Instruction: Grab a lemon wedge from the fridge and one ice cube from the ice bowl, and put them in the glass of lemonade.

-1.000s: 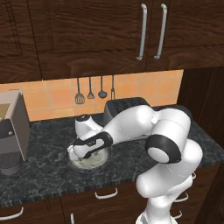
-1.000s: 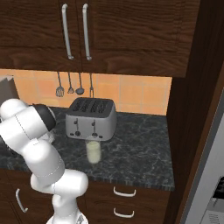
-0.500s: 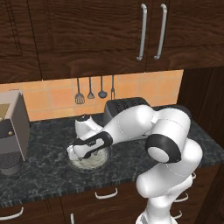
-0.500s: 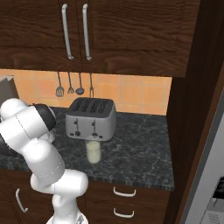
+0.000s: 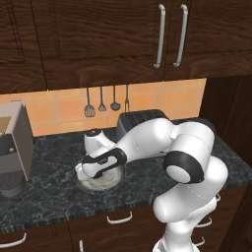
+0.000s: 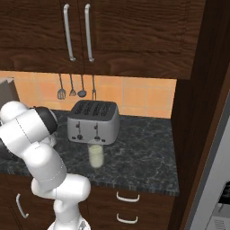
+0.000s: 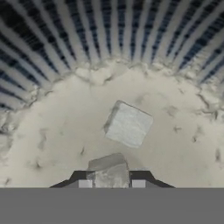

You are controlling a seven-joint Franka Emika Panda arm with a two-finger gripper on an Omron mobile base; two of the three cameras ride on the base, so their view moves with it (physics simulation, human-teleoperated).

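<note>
From the camera behind me on the left, my arm reaches down over the dark stone table point(image 5: 49, 197) and my hand sits inside the ice bowl point(image 5: 114, 180), the wide shallow one to the left of the toaster point(image 5: 140, 119) and nearer the front; my wrist hides most of the bowl's inside, and a boxy machine point(image 5: 14, 147) stands well apart at the left end. From the camera behind me on the right, the glass of lemonade point(image 6: 95, 156) stands upright on the table just in front of the toaster, with the grey edge of the fridge point(image 6: 214, 179) at the far right; I see no lemon wedge in it, so I judge that part of the job not done. Looking along my hand, my end effector point(image 7: 111, 180) has its two tips drawn in on either side of an ice cube point(image 7: 109, 171), and I read that as a grip on it; a second cube point(image 7: 128, 125) lies loose on the bowl's whitish floor a little farther on. I expect the cube to be light, hard and slick, likely to squirt out if pinched on a corner, so flat opposite faces are the place to hold it, squarely and low.
</note>
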